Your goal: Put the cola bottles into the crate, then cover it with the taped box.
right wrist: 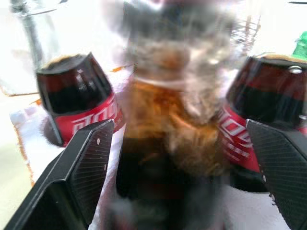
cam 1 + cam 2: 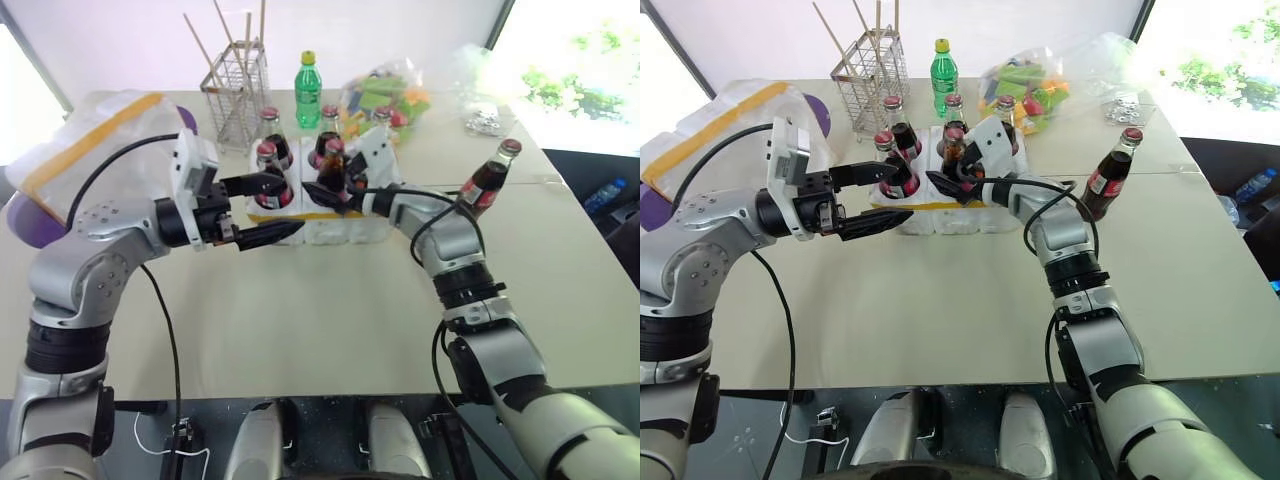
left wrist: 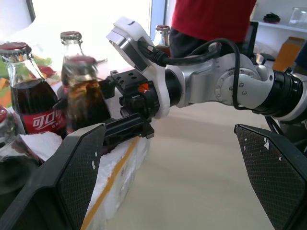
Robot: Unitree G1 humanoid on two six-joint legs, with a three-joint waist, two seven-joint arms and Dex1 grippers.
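A pale beige desk (image 2: pixel 330 320) stands before a plain white wall (image 2: pixel 130 40) as bright daylight floods through a window (image 2: pixel 570 60) showing greenery outside.

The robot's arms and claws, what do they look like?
Both arms are chunky silver-grey metal tubes with black ring joints and thin black cables looping along them. Each wrist carries a white boxy block. The left gripper and right gripper each have two flat black fingers with dotted grip pads.

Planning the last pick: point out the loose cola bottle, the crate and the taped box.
loose cola bottle (image 2: pixel 487 184), left eye view, red label.
crate (image 2: pixel 940 222), right eye view, front wall.
taped box (image 2: pixel 85 135), left eye view, yellow tape band.
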